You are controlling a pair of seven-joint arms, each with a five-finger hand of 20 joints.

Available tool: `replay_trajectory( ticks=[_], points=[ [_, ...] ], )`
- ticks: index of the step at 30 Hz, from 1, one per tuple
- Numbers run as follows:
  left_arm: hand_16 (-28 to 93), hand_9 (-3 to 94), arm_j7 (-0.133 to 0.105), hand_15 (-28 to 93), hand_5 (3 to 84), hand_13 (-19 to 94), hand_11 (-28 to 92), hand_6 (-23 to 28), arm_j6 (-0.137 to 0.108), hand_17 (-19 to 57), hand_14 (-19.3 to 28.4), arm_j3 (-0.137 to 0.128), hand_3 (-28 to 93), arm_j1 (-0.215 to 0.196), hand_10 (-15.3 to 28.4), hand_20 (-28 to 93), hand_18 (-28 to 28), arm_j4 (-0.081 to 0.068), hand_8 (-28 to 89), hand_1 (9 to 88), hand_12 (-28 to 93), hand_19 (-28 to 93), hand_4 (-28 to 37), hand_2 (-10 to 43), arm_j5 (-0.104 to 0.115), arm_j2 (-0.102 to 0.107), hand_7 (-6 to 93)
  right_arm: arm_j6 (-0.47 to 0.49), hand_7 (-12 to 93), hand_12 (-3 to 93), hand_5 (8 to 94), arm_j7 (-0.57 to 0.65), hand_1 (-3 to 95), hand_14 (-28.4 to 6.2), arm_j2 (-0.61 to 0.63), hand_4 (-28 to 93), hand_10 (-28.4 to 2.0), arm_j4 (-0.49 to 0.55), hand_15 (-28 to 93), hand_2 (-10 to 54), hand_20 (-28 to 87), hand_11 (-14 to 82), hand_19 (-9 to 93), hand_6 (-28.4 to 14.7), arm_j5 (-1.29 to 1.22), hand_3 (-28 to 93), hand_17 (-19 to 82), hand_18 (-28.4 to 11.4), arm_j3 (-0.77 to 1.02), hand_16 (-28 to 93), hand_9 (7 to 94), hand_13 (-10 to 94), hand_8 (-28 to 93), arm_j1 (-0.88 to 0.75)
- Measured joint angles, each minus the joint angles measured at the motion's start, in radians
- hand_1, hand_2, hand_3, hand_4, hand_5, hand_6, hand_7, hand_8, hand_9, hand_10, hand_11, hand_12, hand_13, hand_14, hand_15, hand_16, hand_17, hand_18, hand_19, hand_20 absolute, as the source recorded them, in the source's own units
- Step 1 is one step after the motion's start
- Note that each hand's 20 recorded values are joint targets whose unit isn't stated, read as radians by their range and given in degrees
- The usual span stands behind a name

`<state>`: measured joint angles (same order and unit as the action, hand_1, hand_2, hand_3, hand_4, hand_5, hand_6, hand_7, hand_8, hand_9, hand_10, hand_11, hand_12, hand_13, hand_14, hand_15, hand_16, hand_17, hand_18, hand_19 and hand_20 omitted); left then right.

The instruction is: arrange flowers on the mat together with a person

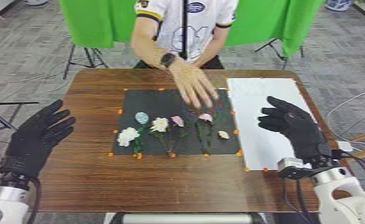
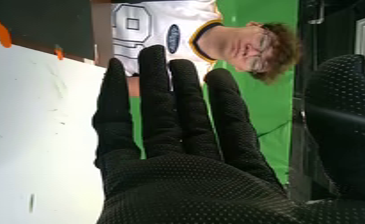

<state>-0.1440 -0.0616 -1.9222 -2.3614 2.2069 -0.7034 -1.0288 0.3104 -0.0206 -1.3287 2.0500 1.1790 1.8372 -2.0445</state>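
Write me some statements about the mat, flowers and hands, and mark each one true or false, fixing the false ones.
1. The person's hand is over the dark mat. True.
2. The robot's left hand holds a flower. False: it is open and empty, beside the mat on the left.
3. The robot's right hand is open. True.
4. The white sheet lies left of the mat. False: it lies right of it.
5. The flowers on the mat are all one colour. False: there are white and pink ones among them.
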Motion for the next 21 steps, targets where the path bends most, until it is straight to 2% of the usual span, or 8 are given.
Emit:
replay_trajectory(
  ticks=[7,21],
  points=[
    [4,29.1,0.000,27,33.2,23,18,4.6,0.000,-8.0,15.3,0.003,70,0.011,12.5,12,23.0,-0.002,-8,25.7,20,45,-25.0,-1.4,0.001,0.012,15.8,-0.006,15,25.5,38.6,-0.007,19.3,-12.4,0.003,-23,-14.6,0.001,30,-0.6,33,14.0,49,-4.6,0.000,84,12,-20.6,0.007,28,42.0,38,-8,0.000],
    [4,29.0,0.006,27,33.2,23,18,4.5,0.006,-8.1,15.3,0.003,70,0.006,12.5,12,23.0,-0.003,-8,25.6,20,45,-25.1,-1.4,0.000,0.006,15.9,-0.005,15,25.5,38.7,-0.007,19.3,-12.4,-0.009,-23,-14.6,0.001,30,-0.6,33,14.1,49,-4.6,0.004,84,12,-20.6,0.000,28,42.2,38,-8,-0.001]
  ],
)
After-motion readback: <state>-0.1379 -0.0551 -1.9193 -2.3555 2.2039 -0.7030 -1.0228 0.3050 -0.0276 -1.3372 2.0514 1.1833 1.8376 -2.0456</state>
